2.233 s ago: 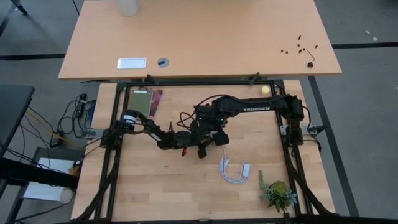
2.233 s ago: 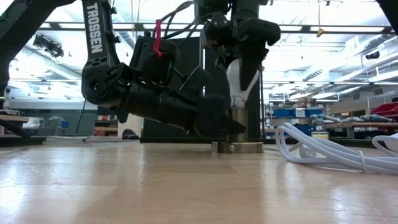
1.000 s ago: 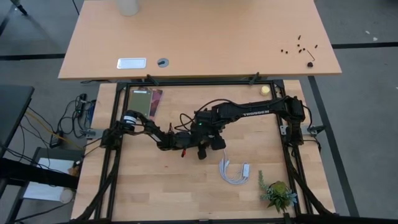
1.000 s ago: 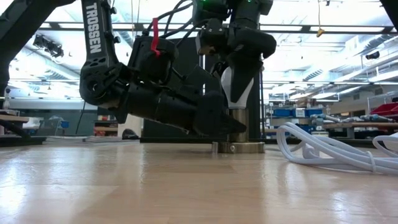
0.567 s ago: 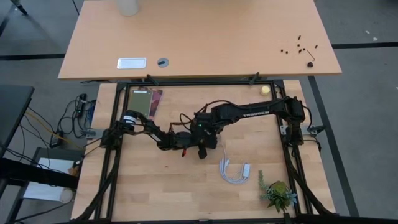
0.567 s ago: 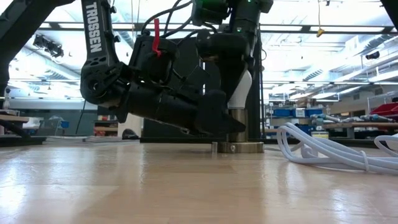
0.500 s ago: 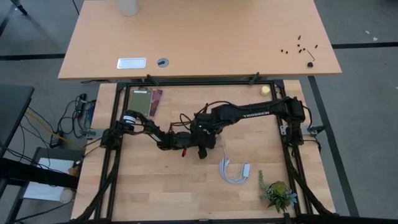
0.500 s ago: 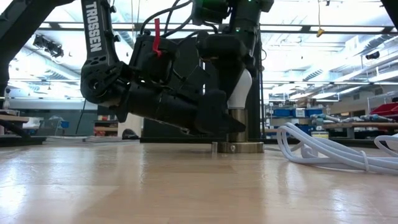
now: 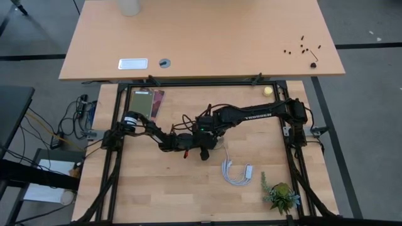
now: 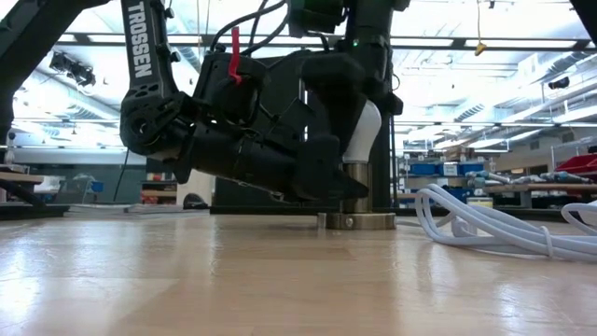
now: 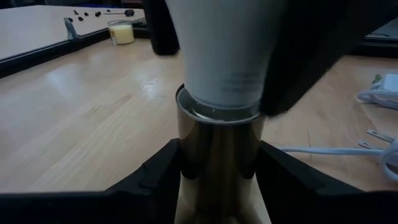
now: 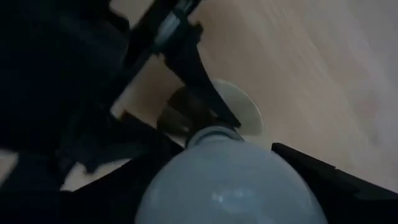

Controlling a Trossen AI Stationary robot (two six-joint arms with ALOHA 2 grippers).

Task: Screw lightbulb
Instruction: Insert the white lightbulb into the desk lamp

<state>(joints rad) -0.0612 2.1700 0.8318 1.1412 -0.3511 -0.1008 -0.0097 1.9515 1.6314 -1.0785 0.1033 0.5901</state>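
The frosted white lightbulb [image 10: 365,133] stands upright with its screw base down in a metal socket stem [image 11: 217,149]. The stem rises from a round flat base disc [image 10: 356,221] that rests on the wooden table. My left gripper [image 11: 217,180] lies nearly level at mid-table [image 9: 202,150], shut on the stem. My right gripper [image 12: 217,149] hangs over the socket [image 9: 211,135], pointing down, with a finger on either side of the bulb [image 12: 230,186]. My left gripper pinches the socket stem's lower part [image 11: 186,155] between its two fingers [image 11: 155,177], coming in level from the table's left. The stem stands upright, its base disc on the table. My right gripper comes from above with its fingers pointing down along the bulb's rounded sides [image 11: 255,74]. One finger [image 11: 311,56] lies against the glass. The bulb stands upright in the socket.
A coiled white cable [image 9: 237,172] lies to the right of the socket, toward the near edge [image 10: 504,224]. A small plant [image 9: 281,196] stands at the near right. A yellow candle [image 11: 121,31] sits at the far right and a card [image 9: 146,103] at the far left.
My right gripper has rolled about the bulb's upright line while staying over the socket, so its fingers now stand at other sides of the glass. The bulb's screw base showed above the stem earlier and now sits down in it. My left gripper has kept still.
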